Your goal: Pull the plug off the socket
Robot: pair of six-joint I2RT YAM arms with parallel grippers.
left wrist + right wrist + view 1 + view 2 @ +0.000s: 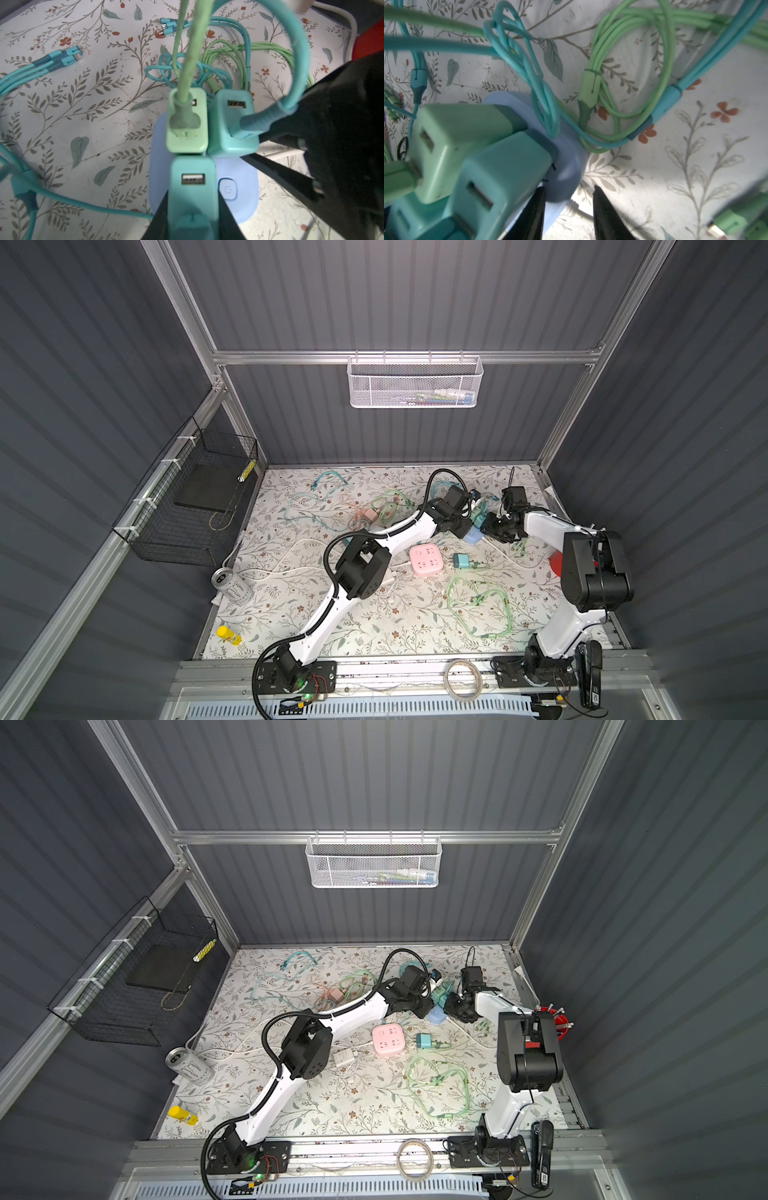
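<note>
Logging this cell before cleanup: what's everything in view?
blue socket: 1, blue, far table
plugged chargers: 3, one green, two teal, in blue socket
pink socket: 1, pink, mid-table
loose chargers: 3, teal, pink, white, mid-table
cables: several, teal, green, strewn
can: 1, silver, left edge
bottle: 1, yellow, near-left corner
mesh basket: 1, white, back rail
wire basket: 1, black, left wall
tape roll: 1, clear, front rail
left gripper: 1, black, shut on teal charger
right gripper: 1, black, open at blue socket

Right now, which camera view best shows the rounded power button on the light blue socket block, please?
Left wrist view: the rounded power button is unobstructed. Right wrist view shows only the light blue socket block's edge; in both top views the button's too small.
</note>
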